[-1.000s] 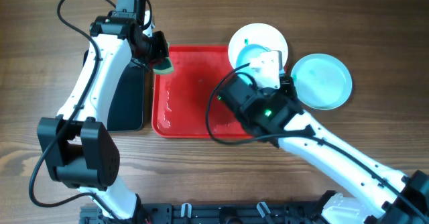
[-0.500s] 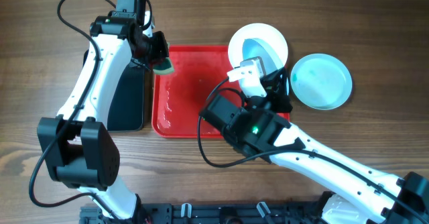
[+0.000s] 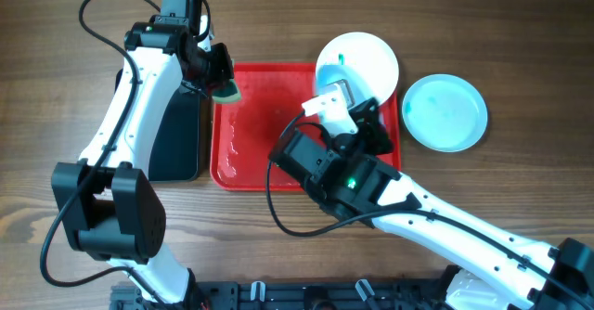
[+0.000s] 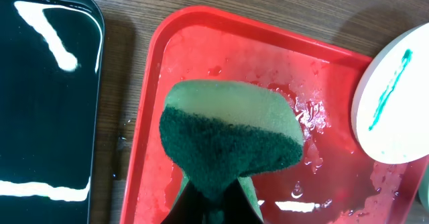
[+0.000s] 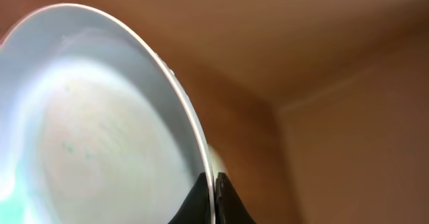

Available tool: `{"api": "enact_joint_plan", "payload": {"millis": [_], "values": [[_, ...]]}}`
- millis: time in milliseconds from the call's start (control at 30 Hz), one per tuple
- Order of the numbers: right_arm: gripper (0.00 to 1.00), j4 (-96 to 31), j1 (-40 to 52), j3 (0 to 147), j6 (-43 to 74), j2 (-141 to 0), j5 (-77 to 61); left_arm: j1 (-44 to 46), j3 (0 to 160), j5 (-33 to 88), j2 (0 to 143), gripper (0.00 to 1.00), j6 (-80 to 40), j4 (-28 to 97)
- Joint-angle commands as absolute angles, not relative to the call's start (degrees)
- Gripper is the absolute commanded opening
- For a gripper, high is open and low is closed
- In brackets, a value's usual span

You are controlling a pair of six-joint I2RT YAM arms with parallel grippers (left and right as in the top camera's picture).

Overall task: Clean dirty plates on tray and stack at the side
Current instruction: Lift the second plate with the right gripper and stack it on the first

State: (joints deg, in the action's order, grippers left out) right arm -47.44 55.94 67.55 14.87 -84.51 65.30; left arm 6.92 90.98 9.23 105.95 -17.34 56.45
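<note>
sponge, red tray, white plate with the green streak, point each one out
sponge (image 4: 228, 147): left wrist view, dark green scouring face.
red tray (image 4: 201, 56): left wrist view, bare floor near a corner.
white plate (image 4: 402, 120): left wrist view, white face beside the green streak.

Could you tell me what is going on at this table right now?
The left gripper is shut on a green scouring sponge above the far-left corner of the wet red plastic tray. The right gripper clamps the rim of a pale round plate, held tilted. A white round plate with a green streak lies at the tray's far-right corner; a pale aqua round plate sits on the table beside the tray.
</note>
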Motion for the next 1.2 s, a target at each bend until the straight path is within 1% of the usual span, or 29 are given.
{"api": "enact_joint_plan", "payload": {"millis": [0, 100, 167, 300, 467, 533, 567, 600, 767, 933, 1133, 1167], "values": [[0.04, -47.2, 54.63, 67.79, 25.17, -83.68, 38.3, 7.53, 90.63, 8.88, 106.19, 0.04, -18.48, 56.45], [0.04, -47.11, 50.78, 67.79, 30.33, -83.44, 29.17, 8.01, 90.63, 8.88, 106.19, 0.04, -18.48, 56.4], [0.04, -46.94, 47.18, 67.79, 30.41, -82.7, 24.36, 8.16, 90.63, 8.86, 106.19, 0.04, -18.46, 56.38], [0.04, -45.91, 36.45, 67.79, 30.39, -79.37, 12.88, 8.16, 90.63, 8.86, 106.19, 0.04, -18.48, 56.42], [0.04, -47.18, 19.53, 67.79, 31.59, -75.42, 4.49, 8.16, 90.63, 8.88, 106.19, 0.04, -18.48, 56.42], [0.04, -48.73, 10.41, 67.79, 32.1, -75.11, 2.46, 8.16, 90.63, 8.88, 106.19, 0.04, -18.48, 56.42], [0.04, -49.41, 3.77, 67.44, 32.1, -75.48, 1.76, 8.16, 90.63, 8.88, 106.19, 0.04, -18.48, 56.42], [0.04, -49.39, -0.12, 66.96, 32.12, -75.61, 1.56, 8.16, 90.63, 8.88, 106.19, 0.04, -18.48, 56.42], [0.04, -47.92, -13.69, 63.33, 31.88, -76.97, 1.41, 8.16, 90.63, 8.88, 106.19, 0.04, -18.48, 56.4], [0.04, -43.77, -18.63, 58.81, 31.51, -79.4, 1.41, 8.16, 90.63, 8.88, 106.19, 0.04, -18.48, 56.38], [0.04, -38.06, -18.83, 53.93, 31.48, -85.47, 1.39, 8.16, 90.63, 8.88, 106.19, 0.04, -18.48, 56.4], [0.04, -37.04, -18.83, 53.56, 31.44, -88.82, 0.08, 8.16, 90.63, 8.88, 106.19, 0.04, -18.5, 56.4]]}}
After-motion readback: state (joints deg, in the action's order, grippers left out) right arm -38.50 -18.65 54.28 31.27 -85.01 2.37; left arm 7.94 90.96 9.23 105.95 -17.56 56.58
